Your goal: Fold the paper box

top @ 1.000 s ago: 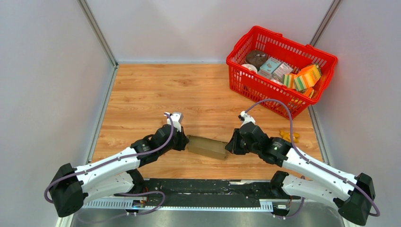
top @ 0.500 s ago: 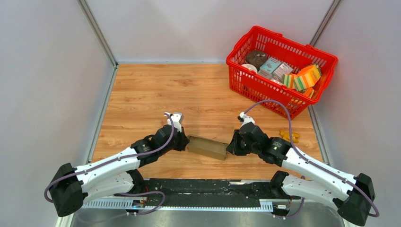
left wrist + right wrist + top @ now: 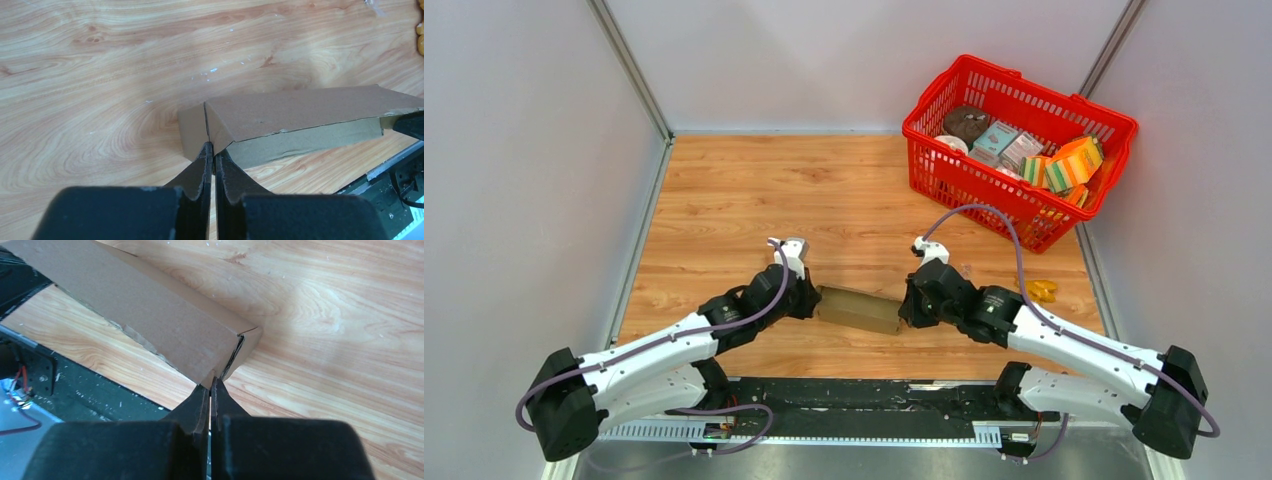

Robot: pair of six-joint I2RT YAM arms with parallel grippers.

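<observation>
Now, top view: the box (image 3: 859, 310) is held above the table (image 3: 754, 190), spanned between the two sets of jaws. The left gripper (image 3: 812, 297) is at one end and the right gripper (image 3: 906, 308) at the other. Risk: uneven inward push buckles the thin tube or skids it sideways.

Left wrist: jaws are narrowed to a slit, with the tips at the end-flap seam just ahead. They seem to nip the flap edge. The box body runs off to the right of the tips. Risk: a pull here tears the card or pops the seam.

Right wrist: jaws are fully closed on the thin card at the box's nearest corner, where an end gap shows. Risk: the tips slip past and dent the wall.
</observation>
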